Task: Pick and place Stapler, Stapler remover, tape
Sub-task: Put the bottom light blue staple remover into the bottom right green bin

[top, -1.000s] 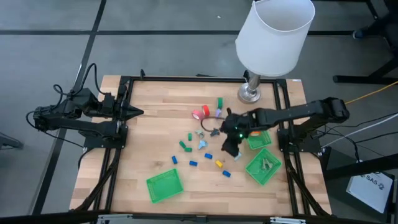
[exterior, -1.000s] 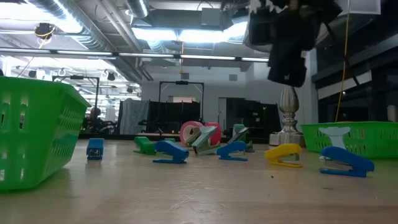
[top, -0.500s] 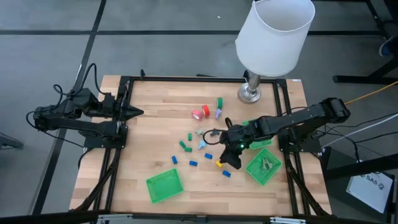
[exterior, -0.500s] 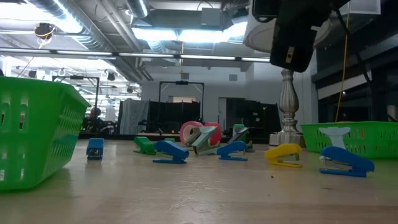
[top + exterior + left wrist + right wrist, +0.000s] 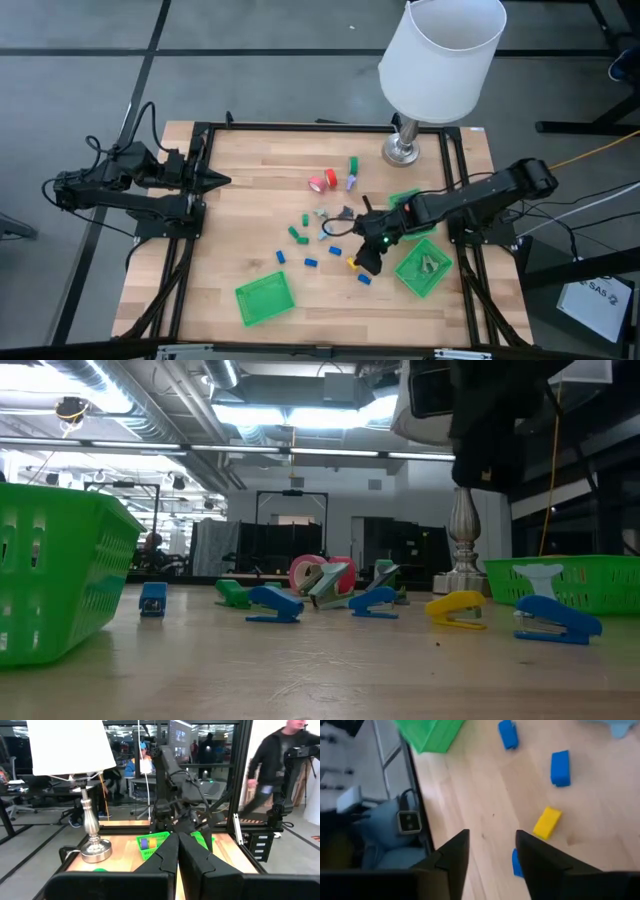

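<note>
Wood table [image 5: 250, 200] under a big white lamp [image 5: 440, 60], with a busy workshop behind. Lots of little staplers scattered across the middle, with green baskets [image 5: 265, 298] close by. Tape [image 5: 322, 181] rolls, red and pink, lying toward the back, well apart from the work.

Right gripper [image 5: 364, 262]: fingers [image 5: 454, 857] spread, holding nothing, hanging just above the yellow stapler [image 5: 547, 822], with a blue stapler [image 5: 365, 280] just beside.

Left gripper [image 5: 215, 181]: fingers pressed together, waiting at the left edge.

Could go wrong from here: coming down a bit off and shoving the yellow stapler away. Could also grab the blue one along with it, being so close. Might pinch only a corner, too, and drop it on the way to a basket.

Different from a second ago: right gripper nearer the front of the table now, farther from the lamp, and fingers wider apart.
</note>
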